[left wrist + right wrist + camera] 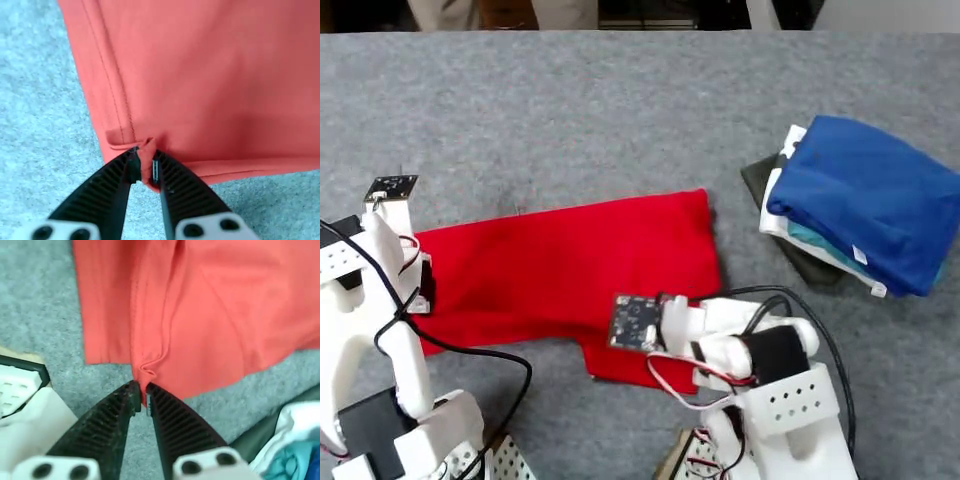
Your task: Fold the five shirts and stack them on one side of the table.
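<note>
Two arms met on one red shirt [570,265], which lay flat across the middle of the grey bench [620,110] as a long band, with a shorter flap jutting toward the near edge. At the left, the left pincer [145,164] was clamped on a small pleat at the shirt's hemmed corner, the stitched seam running away from its jaws. From above, its tips were hard to make out against the arm's white frame. Farther right, the right pincer [142,392] was closed on a puckered fold at the shirt's near edge, and from above it was hidden beneath that arm's wrist board. At the far right sat a stack of folded shirts [820,250], well apart from the red one. A blue shirt [870,190] lay on top, with white, teal and dark layers peeping out below; how many lay in the stack could not be counted.
</note>
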You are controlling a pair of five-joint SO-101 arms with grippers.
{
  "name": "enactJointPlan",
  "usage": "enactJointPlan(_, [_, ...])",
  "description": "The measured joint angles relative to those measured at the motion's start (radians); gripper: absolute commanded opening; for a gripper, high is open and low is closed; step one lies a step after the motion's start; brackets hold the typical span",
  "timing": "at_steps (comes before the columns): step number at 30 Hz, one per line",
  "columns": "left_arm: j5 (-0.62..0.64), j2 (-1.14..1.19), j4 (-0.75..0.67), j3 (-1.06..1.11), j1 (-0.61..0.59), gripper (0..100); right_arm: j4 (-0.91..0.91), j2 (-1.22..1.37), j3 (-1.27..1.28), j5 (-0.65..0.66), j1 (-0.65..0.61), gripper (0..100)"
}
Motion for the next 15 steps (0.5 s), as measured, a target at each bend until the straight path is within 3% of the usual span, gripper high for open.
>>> enactJointPlan(5, [0.000,0.000,0.000,0.000,0.000,3,0.000,0.000,0.000,0.000,-0.055,2.3])
enactJointPlan(10, [0.000,0.000,0.020,0.000,0.000,19,0.002,0.000,0.000,0.000,-0.060,19.5])
enactJointPlan(15, [0.000,0.000,0.034,0.000,-0.006,20,0.021,0.000,0.000,0.028,-0.060,30.0])
